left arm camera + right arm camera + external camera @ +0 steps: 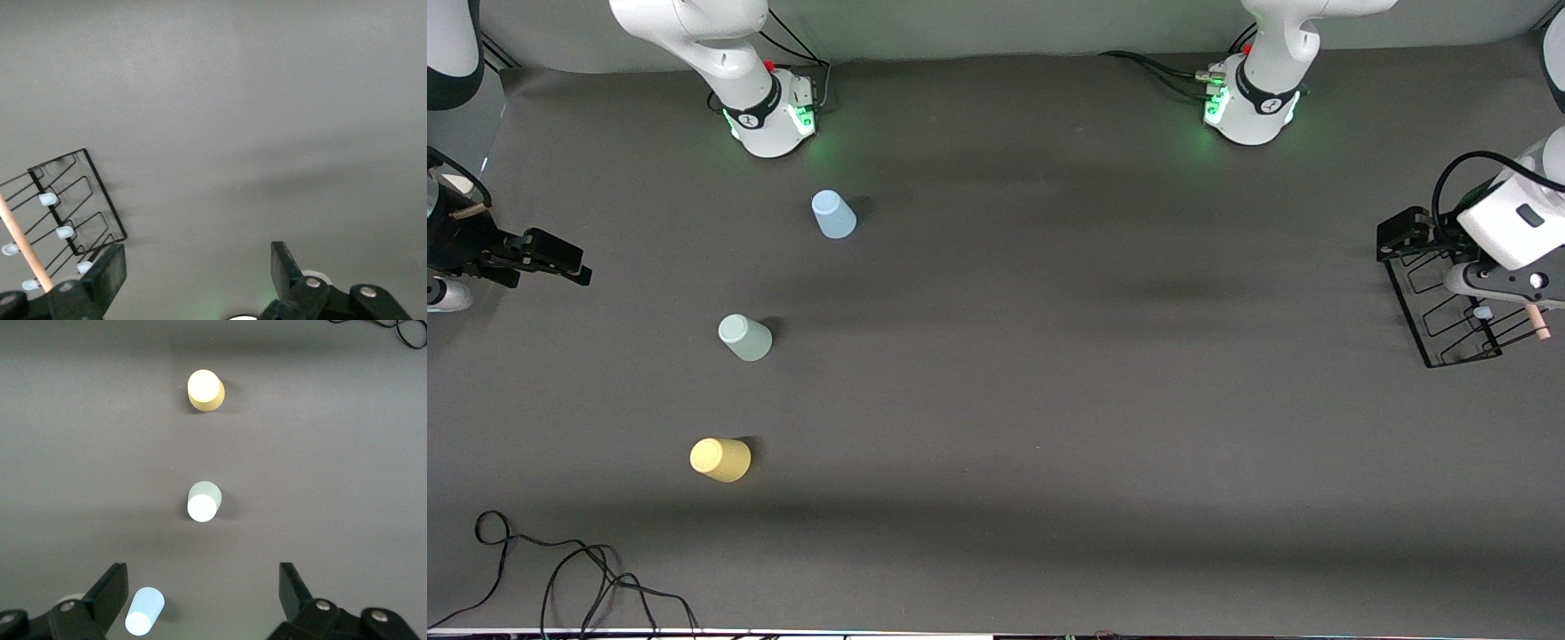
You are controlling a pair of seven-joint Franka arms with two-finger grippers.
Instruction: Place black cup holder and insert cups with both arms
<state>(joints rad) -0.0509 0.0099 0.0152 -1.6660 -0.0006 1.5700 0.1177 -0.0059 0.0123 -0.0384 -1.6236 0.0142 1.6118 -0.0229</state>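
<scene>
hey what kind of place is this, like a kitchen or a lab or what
Most likely a robotics lab test bench, not a kitchen: two white arms bolted to a table under dark cloth, loose cables at its edge, and only props laid out, three cups and a black cup holder.

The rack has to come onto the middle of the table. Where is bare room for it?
The wide stretch between the row of three cups, blue cup, green cup, yellow cup, and the black rack lies bare. It is crowded only at the rack, under the open left gripper.
</scene>
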